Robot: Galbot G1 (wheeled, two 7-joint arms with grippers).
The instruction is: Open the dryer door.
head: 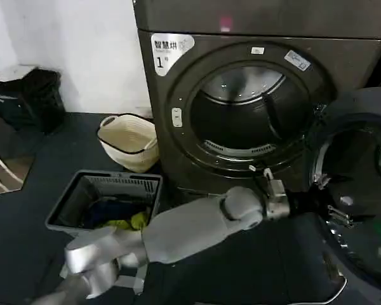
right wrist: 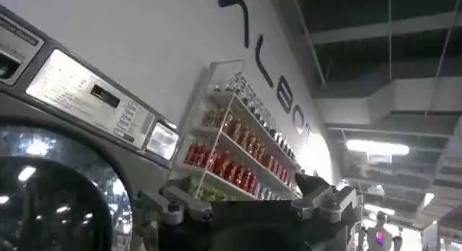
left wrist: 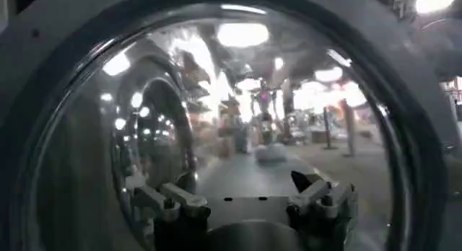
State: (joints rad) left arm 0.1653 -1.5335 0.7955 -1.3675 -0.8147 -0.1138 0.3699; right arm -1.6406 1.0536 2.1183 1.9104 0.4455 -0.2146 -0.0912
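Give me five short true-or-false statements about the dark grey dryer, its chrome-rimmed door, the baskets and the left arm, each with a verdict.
1. The dryer door, round with a chrome rim, is swung open to the right of the drum opening. True.
2. The dark grey dryer carries a white "3" label. False: it reads "1".
3. The left gripper reaches toward the door. True.
4. The cream round basket stands on top of the dryer. False: it stands on the floor.
5. The grey slatted basket holds nothing. False: clothes lie inside.

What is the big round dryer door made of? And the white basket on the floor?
The dryer door, swung open, looks like shiny chrome metal around dark glass; the glass mirrors ceiling lights in the left wrist view. The white basket looks soft, perhaps woven rope or fabric: its rim sags and has a dark trim.
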